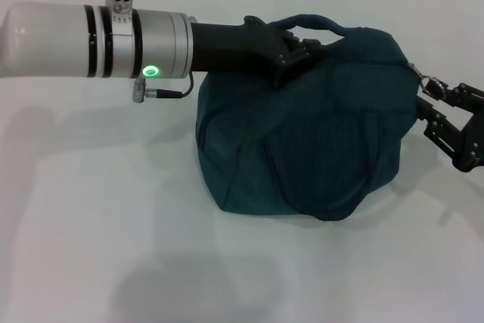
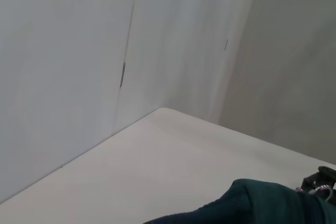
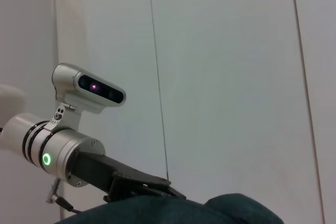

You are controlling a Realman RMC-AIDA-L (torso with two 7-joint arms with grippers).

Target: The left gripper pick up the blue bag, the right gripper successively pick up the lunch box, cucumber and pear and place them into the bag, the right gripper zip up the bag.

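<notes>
Left gripper [image 1: 299, 49] fingers clamped on bag [image 1: 318, 134] top near handle, mid-bench [image 1: 91, 247]. Right gripper [image 1: 446, 115] at bag's right end by zip pull [image 1: 429, 81]; finger state: part open.

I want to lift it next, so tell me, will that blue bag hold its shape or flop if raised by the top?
Likely floppy: the blue bag is creased, slumped fabric. It bulges, so it may be loaded and could sag below the left gripper at its top. The right gripper sits by the zip end.
</notes>
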